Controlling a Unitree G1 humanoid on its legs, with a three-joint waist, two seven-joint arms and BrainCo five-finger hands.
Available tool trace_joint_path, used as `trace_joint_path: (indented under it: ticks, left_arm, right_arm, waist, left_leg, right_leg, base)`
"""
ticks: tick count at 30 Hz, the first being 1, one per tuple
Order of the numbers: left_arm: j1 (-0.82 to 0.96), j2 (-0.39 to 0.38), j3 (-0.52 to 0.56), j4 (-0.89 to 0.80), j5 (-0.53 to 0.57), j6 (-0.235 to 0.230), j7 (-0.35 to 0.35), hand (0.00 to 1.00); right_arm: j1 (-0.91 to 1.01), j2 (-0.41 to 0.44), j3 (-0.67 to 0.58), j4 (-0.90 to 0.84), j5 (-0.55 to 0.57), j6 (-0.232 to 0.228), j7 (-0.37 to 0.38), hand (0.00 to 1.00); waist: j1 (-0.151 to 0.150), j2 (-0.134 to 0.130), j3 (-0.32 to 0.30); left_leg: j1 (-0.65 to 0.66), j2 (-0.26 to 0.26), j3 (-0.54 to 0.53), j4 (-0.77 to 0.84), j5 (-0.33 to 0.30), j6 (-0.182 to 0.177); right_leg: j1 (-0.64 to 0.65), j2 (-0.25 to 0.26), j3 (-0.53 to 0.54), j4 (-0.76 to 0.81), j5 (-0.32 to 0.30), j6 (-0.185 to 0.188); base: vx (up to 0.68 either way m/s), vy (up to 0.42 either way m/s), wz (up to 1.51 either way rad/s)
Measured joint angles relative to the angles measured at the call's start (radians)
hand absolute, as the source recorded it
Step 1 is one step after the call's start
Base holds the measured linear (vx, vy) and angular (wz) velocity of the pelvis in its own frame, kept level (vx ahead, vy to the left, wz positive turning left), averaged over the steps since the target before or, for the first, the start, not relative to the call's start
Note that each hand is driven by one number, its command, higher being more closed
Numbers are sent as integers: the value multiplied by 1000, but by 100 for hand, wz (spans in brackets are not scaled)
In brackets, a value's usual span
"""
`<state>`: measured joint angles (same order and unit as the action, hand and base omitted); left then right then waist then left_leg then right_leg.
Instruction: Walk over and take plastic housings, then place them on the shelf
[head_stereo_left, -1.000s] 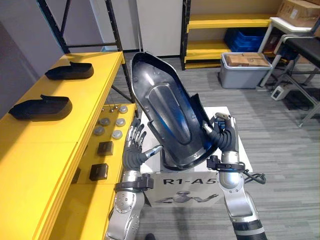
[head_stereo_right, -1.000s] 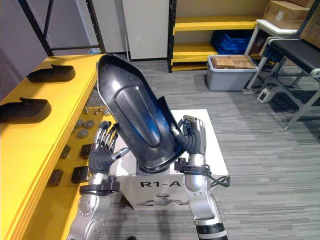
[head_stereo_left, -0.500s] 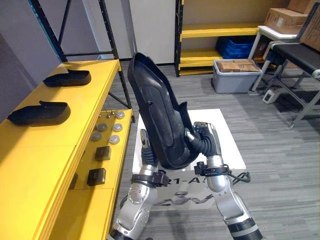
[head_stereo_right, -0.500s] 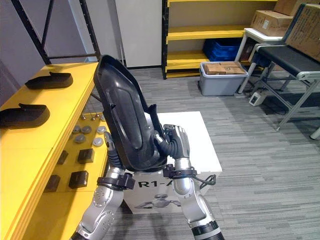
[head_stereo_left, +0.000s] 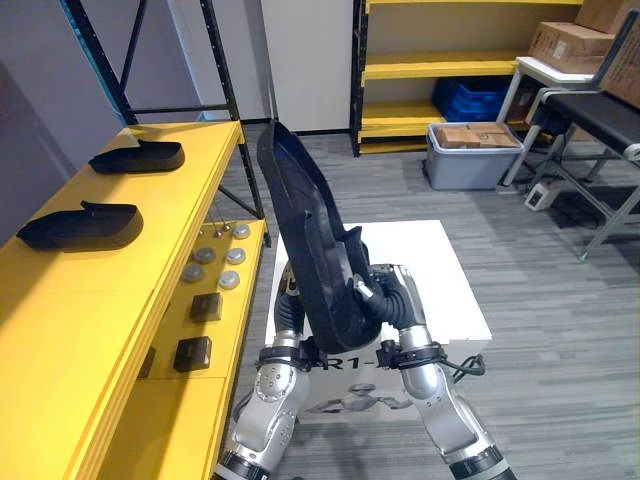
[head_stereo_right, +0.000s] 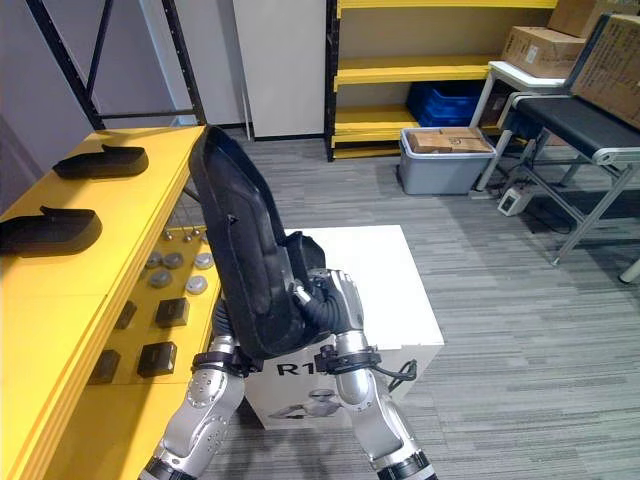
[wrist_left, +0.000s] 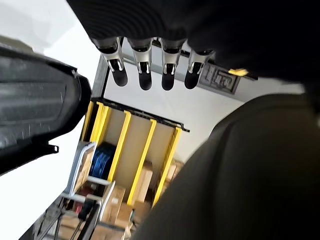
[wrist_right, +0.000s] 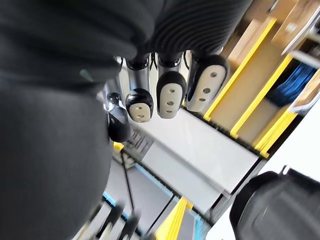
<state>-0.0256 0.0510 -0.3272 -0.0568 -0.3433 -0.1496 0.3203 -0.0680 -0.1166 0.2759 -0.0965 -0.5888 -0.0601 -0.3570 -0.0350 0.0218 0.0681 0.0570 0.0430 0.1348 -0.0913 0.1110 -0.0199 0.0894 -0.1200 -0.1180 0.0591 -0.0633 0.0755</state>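
Observation:
A large black plastic housing (head_stereo_left: 312, 255) stands upright and edge-on between my two hands, above a white box (head_stereo_left: 440, 285). My right hand (head_stereo_left: 388, 300) is curled round its lower right edge. Behind the housing's lower left side is my left hand (head_stereo_left: 288, 312); in the left wrist view its fingers (wrist_left: 145, 67) are straight beside the housing (wrist_left: 35, 117). Two smaller black housings (head_stereo_left: 137, 157) (head_stereo_left: 80, 225) lie on the yellow shelf (head_stereo_left: 60, 330) to the left.
A lower yellow shelf level holds round metal parts (head_stereo_left: 218, 268) and black blocks (head_stereo_left: 193, 352). A black rack upright (head_stereo_left: 225, 110) rises behind. At the back stand a grey bin (head_stereo_left: 475, 155), yellow shelving (head_stereo_left: 440, 68) and a black-topped table (head_stereo_left: 600, 110).
The housing has turned from showing its hollow inside to standing edge-on and has come lower. My left hand has gone behind it. The camera has shifted.

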Motion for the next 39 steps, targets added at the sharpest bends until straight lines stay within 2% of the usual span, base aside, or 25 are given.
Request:
trace_joint_path:
  ticks: [9, 19, 24, 29, 37, 39]
  left_arm:
    - [78, -12, 42, -35, 16, 6, -29, 0]
    - [108, -23, 57, -64, -8, 6, -85, 0]
    - [108, -23, 24, -63, 7, 11, -97, 0]
    - [105, -25, -17, -44, 123, 28, -126, 0]
    - [100, -6, -12, 37, 213, 55, -105, 0]
    - [100, -2, -12, 38, 215, 57, -100, 0]
  right_arm:
    - [30, 6, -157, 8, -24, 30, -25, 100]
    - [30, 16, -214, 8, -29, 40, -36, 100]
    - [30, 16, -178, 8, -46, 40, -31, 100]
    - [29, 15, -100, 9, -68, 39, -2, 100]
    - [26, -7, -59, 44, -90, 33, 25, 100]
    - [26, -13, -46, 50, -111, 15, 35, 100]
  waist:
    - [0, 0, 0]
    - [2, -1, 0]
    - [0, -3, 0]
    - [0, -3, 0]
    - [0, -10, -5]
    - [0, -13, -7]
  left_leg:
    - [-3, 1, -2, 0, 0, 0]
    - [-8, 2, -5, 0, 1, -1]
    - [-11, 2, -4, 0, 1, -2]
    - [-11, 3, -3, 0, 2, -3]
    - [-10, 8, -3, 0, 8, -4]
    - [-11, 10, -3, 0, 10, -5]
  right_leg:
    - [0, 2, -3, 1, 0, 0]
    - [-3, 2, -5, 0, 0, 0]
    - [-6, 2, -4, 0, 0, 0]
    - [-6, 4, -3, 1, 0, 0]
    - [-8, 8, -2, 2, 3, -4]
    - [-10, 10, -1, 2, 3, -5]
  base:
    - [0, 0, 0]
    - [0, 0, 0]
    - [0, 0, 0]
    - [0, 0, 0]
    - [0, 0, 0]
    - [0, 0, 0]
